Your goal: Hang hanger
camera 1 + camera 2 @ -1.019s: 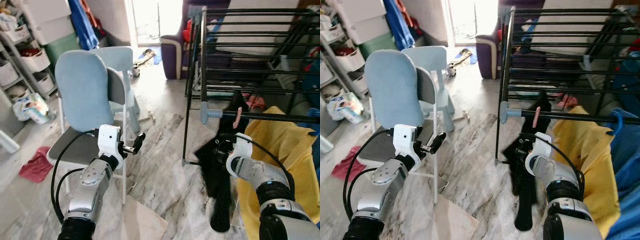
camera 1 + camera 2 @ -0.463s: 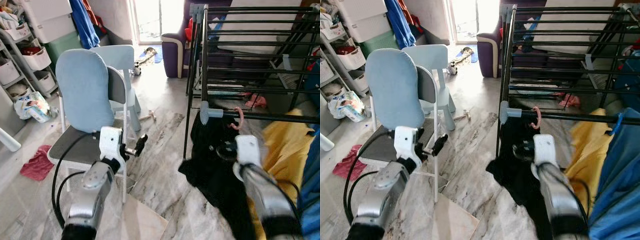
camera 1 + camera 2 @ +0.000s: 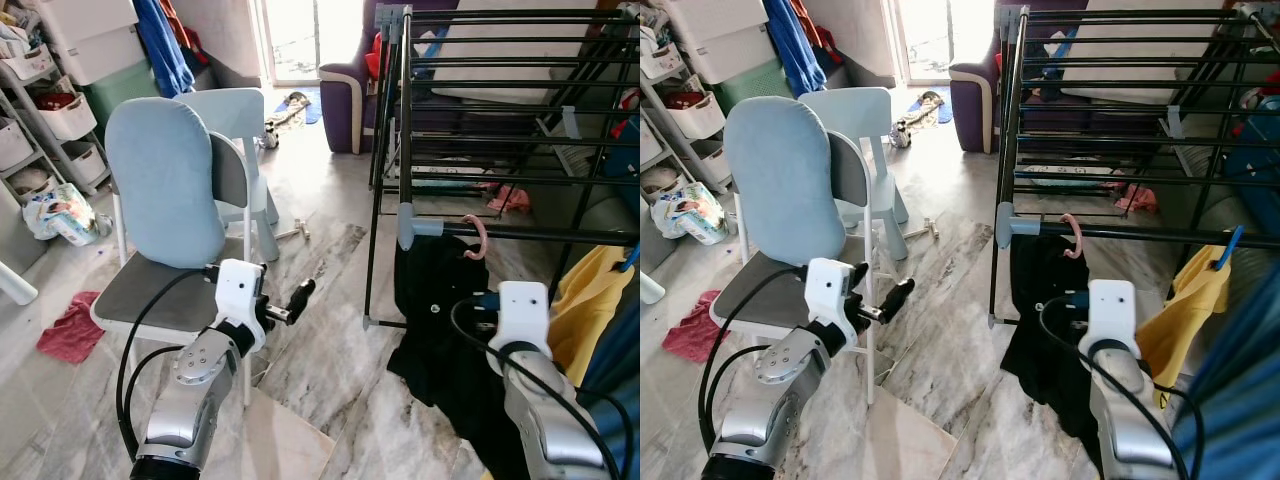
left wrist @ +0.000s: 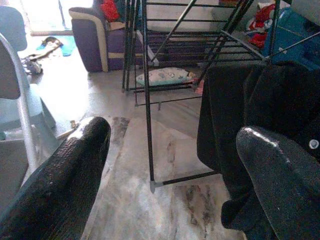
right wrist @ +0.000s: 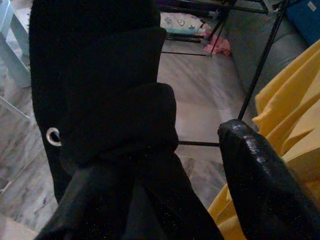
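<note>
The pink hanger [image 3: 477, 237] is hooked on the front rail of the black drying rack [image 3: 520, 233], just beside the grey corner joint, and a black garment [image 3: 440, 330] hangs from it down to the marble floor [image 3: 320, 350]. From the robot, this is at about one o'clock. The right end effector [image 5: 200, 135] is just in front of the black garment; one finger [image 5: 260, 170] stands free near the yellow cloth [image 3: 585, 300], while the other side is covered by dark folds, so I cannot tell if it grips the fabric or not. The left end effector [image 3: 297, 300] is raised at about eleven o'clock, pointing toward the rack, and its fingers [image 4: 65, 175] are spread apart with nothing between them. Behind it stands a chair [image 3: 170, 190] with a light blue cushion on the backrest. A red cloth [image 3: 70, 330] lies on the floor at about nine o'clock, near the white shelves [image 3: 40, 110].
</note>
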Available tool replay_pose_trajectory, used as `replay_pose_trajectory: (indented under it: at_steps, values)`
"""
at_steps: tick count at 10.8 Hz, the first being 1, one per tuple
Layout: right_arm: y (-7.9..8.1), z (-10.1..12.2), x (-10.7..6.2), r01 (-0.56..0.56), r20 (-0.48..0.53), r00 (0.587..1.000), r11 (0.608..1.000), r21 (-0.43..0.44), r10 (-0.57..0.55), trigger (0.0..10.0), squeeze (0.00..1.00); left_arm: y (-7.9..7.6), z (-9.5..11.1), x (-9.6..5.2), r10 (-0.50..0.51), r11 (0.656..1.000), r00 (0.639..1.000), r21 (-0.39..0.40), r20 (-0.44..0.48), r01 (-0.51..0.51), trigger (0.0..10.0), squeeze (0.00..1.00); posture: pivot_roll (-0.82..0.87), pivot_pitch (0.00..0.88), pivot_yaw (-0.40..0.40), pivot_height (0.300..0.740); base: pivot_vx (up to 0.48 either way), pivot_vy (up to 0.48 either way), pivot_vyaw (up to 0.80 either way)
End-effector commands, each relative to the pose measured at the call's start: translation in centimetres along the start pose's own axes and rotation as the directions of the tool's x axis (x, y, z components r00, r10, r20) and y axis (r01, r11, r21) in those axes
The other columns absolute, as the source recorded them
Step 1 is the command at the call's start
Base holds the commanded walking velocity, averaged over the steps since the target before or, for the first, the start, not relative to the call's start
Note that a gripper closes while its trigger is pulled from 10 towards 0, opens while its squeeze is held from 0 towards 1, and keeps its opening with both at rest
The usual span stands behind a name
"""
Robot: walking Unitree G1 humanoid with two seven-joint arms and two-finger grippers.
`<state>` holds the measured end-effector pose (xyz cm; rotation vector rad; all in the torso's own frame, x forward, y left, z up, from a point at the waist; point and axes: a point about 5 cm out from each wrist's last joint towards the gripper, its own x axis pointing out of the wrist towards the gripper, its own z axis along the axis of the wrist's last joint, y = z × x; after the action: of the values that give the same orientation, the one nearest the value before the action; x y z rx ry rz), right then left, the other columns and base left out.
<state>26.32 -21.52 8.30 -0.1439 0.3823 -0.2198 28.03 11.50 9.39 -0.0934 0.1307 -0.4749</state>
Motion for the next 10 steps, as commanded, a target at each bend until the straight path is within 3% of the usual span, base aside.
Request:
replay_pose_trajectory:
  at_steps: [1, 4, 6, 7, 10]
  values:
    - [0.5, 0.6, -0.4, -0.014, 0.025, 1.0, 1.0, -0.004, 0.014, 10.0, 1.0, 0.0, 0.3, -0.1, -0.015, 1.0, 1.0, 0.015, 0.003, 0.015, 10.0, 0.0, -0.19, 0.0, 0.074, 0.74, 0.0, 0.0, 0.0]
    - [0.4, 1.0, -1.8, -0.016, 0.099, 0.995, 1.0, -0.027, 0.018, 10.0, 1.0, -0.4, 0.3, -0.2, -0.055, 0.998, 0.998, 0.024, -0.009, 0.055, 10.0, 0.0, -0.19, 0.0, 0.077, 0.74, 0.0, 0.0, 0.0]
    - [0.2, 1.2, -3.3, -0.031, 0.164, 0.986, 0.999, 0.009, 0.029, 10.0, 1.0, -1.0, 0.3, -0.3, -0.122, 0.991, 0.992, 0.058, -0.021, 0.123, 10.0, 0.0, -0.2, 0.0, 0.083, 0.74, 0.0, 0.0, 0.0]
    - [0.1, 0.9, -3.9, -0.023, 0.17, 0.985, 1.0, -0.015, 0.025, 10.0, 1.0, -1.5, 0.3, -0.3, -0.159, 0.984, 0.987, 0.075, -0.028, 0.161, 10.0, 0.0, -0.2, 0.0, 0.086, 0.74, 0.0, 0.0, 0.0]
    - [-1.4, 2.3, -6.6, 0.086, 0.323, 0.944, 0.994, -0.063, -0.061, 10.0, 1.0, -1.8, 0.2, -0.4, -0.172, 0.981, 0.984, 0.08, -0.032, 0.175, 10.0, 0.0, -0.23, 0.0, 0.098, 0.74, 0.0, 0.0, 0.0]
